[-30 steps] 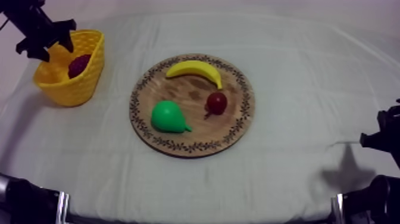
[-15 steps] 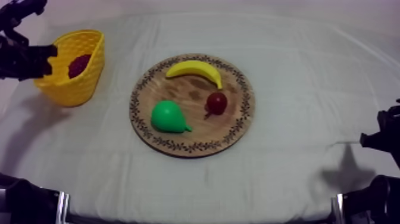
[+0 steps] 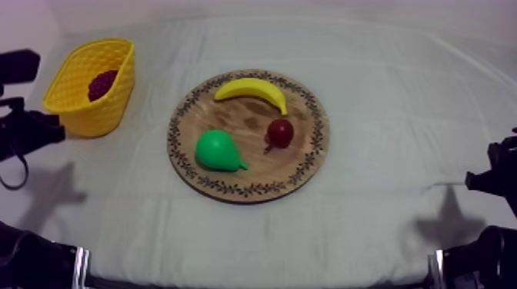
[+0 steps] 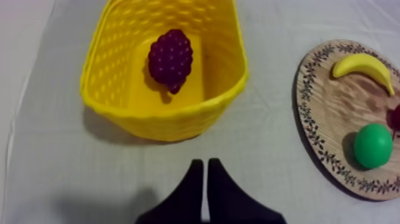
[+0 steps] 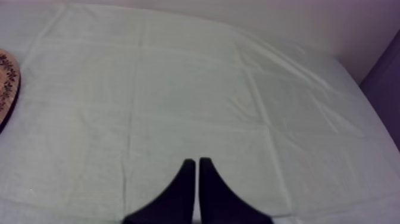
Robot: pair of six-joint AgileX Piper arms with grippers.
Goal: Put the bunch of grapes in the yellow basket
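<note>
The bunch of grapes [image 4: 171,59] is seen lying inside the yellow basket [image 3: 100,115], which is set near the far left corner of the surface [image 3: 385,92]. The left pincer [image 4: 205,162] is closed on nothing, fingers pressed together, near the basket but apart from it, by the left edge. The banana [image 3: 252,88], pear [image 3: 218,150] and small red fruit [image 3: 279,132] are carried on the wooden board [image 3: 308,161] mid-surface, and the right pincer [image 5: 197,161] is likewise closed and empty over the cloth near the right edge.

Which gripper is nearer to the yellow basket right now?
Left. The left gripper sits just beside the yellow basket, fingers shut, apart from it. The right gripper hovers at the opposite side, beyond the wooden board.
</note>
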